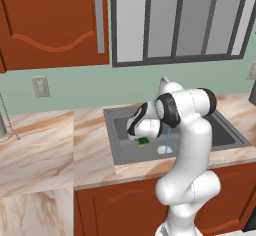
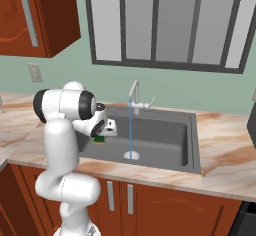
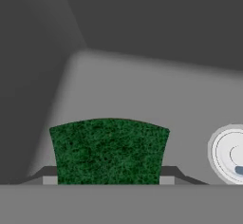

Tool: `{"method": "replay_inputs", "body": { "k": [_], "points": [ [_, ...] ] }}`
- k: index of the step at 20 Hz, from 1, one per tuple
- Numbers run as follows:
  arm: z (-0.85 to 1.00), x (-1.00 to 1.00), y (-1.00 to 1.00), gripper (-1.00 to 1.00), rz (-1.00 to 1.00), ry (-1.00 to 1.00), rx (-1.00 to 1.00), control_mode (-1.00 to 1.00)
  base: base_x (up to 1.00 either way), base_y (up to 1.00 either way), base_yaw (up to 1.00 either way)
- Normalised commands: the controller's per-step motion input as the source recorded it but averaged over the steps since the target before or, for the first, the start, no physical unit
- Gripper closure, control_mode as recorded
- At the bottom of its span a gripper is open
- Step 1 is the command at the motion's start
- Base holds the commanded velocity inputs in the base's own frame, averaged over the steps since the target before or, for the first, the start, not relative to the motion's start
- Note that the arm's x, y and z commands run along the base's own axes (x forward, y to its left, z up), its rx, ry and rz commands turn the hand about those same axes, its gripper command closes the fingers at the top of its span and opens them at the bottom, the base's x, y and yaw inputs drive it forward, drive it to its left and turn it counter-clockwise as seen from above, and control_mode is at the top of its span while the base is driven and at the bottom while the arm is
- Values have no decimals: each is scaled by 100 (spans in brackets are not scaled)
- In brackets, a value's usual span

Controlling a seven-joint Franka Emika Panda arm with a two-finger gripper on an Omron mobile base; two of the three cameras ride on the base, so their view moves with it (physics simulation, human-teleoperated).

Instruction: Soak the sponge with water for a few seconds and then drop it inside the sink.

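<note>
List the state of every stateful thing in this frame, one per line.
gripper: shut on the sponge, over the basin.
sponge: held between the fingers, green face showing, beside the stream and not under it.
water: running, a thin stream down to the drain.
faucet: on.
sink: wet at the drain, nothing lying in it.
cabinet doors: closed.

Marble counter over red-brown cabinets; dark grey sink set in it, faucet at back rim.
</note>
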Motion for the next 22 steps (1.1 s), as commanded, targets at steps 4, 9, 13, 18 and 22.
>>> {"method": "replay_inputs", "body": {
  "k": [4, 9, 13, 18, 22],
  "points": [
    [-11, 0, 0, 100, 1, 0, 0, -100, 0, 0, 0],
    [-12, 0, 0, 100, 0, -3, -1, -100, 0, 0, 0],
    [-12, 1, 3, 100, 0, -8, -3, -100, 0, 0, 0],
    [-7, 8, 5, 100, 0, -7, -3, -100, 0, 0, 0],
    [-2, 19, 3, 100, 0, -1, 0, -100, 0, 0, 0]
  ]
}}
